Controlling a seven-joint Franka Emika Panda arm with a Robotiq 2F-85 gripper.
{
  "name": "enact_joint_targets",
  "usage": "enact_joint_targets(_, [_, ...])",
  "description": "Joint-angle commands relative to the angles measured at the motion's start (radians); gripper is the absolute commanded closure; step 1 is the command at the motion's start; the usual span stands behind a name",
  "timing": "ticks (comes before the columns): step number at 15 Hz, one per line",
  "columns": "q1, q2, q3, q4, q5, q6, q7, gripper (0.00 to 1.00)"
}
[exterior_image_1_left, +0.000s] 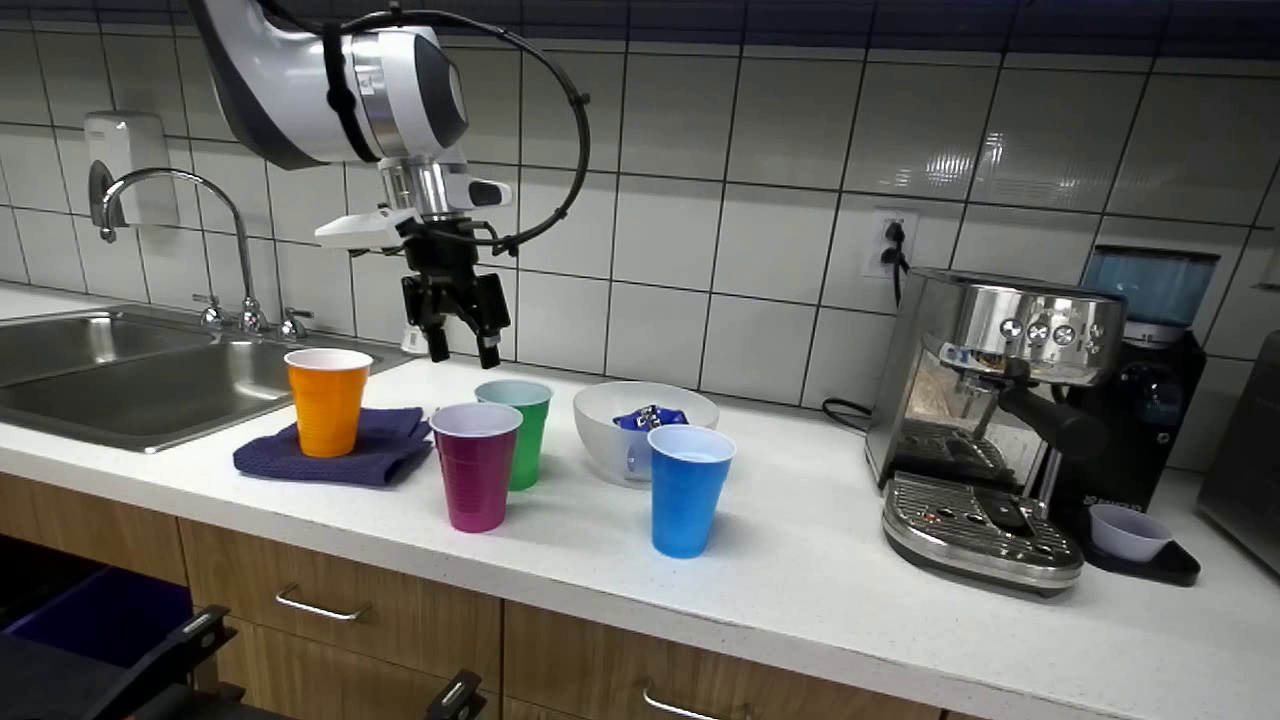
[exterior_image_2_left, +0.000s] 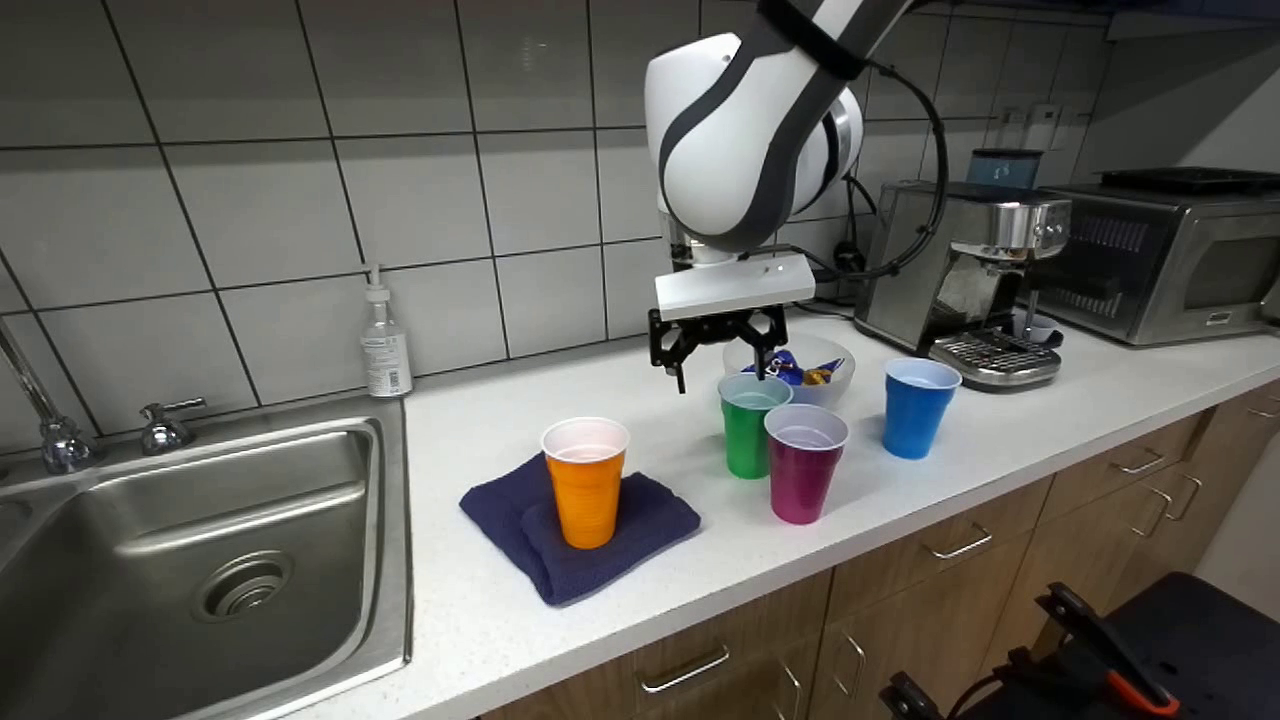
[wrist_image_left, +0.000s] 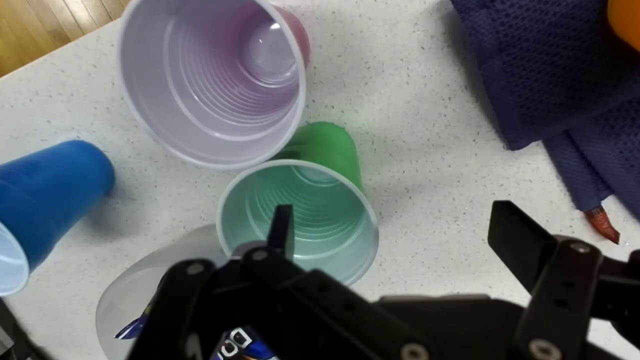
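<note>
My gripper (exterior_image_1_left: 463, 350) is open and empty, fingers down, above the counter. In the wrist view its fingers (wrist_image_left: 392, 215) are wide apart; one overlaps the mouth of the green cup (wrist_image_left: 332, 150). It appears above that cup, apart from it. The green cup (exterior_image_2_left: 747, 440) stands upright close to the purple cup (exterior_image_2_left: 802, 475). The blue cup (exterior_image_1_left: 686, 500) stands in front of a translucent bowl (exterior_image_1_left: 598, 430) with blue wrapped items (exterior_image_1_left: 650, 417). The orange cup (exterior_image_1_left: 328, 410) stands on a folded dark blue towel (exterior_image_2_left: 640, 530). The cups' insides look empty where visible.
A steel sink (exterior_image_2_left: 390, 560) with a faucet (exterior_image_1_left: 240, 240) and a soap bottle (exterior_image_2_left: 386, 345) lies beside the towel. An espresso machine (exterior_image_1_left: 1000, 430), a grinder (exterior_image_1_left: 1140, 400) and a microwave-like appliance (exterior_image_2_left: 1150, 270) stand opposite. A tiled wall (exterior_image_1_left: 760, 240) runs behind the counter.
</note>
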Motion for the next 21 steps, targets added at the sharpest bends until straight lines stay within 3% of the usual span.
enact_joint_targets(1, [0.025,0.043,-0.033,0.035,0.0,0.029,0.011,0.0])
enact_joint_targets(11, [0.043,0.118,-0.079,0.053,0.058,0.08,-0.003,0.0])
enact_joint_targets(13, [0.045,0.127,-0.083,0.057,0.075,0.085,-0.009,0.26])
enact_joint_targets(21, [0.055,0.142,-0.104,0.074,0.096,0.086,-0.009,0.89])
